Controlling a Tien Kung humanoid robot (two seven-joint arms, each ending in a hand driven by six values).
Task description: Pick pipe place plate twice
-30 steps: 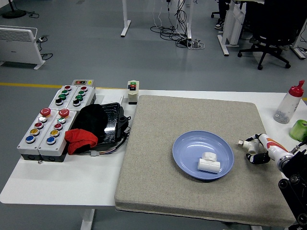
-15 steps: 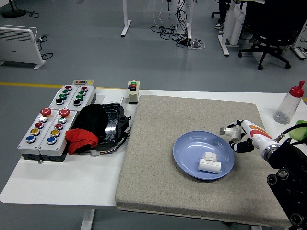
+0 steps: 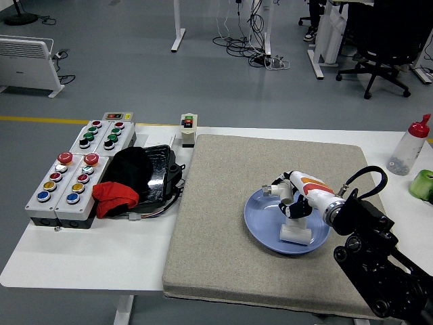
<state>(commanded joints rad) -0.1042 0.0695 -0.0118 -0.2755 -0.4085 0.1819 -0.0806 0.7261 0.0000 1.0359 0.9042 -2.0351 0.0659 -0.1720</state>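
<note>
1. Fingers of the right hand grip a white pipe piece.
2. It hangs over the blue plate.
3. Another white pipe lies in that plate on the grey mat.

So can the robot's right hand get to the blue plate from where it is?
Probably yes. The right hand already hangs over the blue plate, holding a white pipe piece. Nothing blocks it, though another pipe piece lies on the plate right below.
</note>
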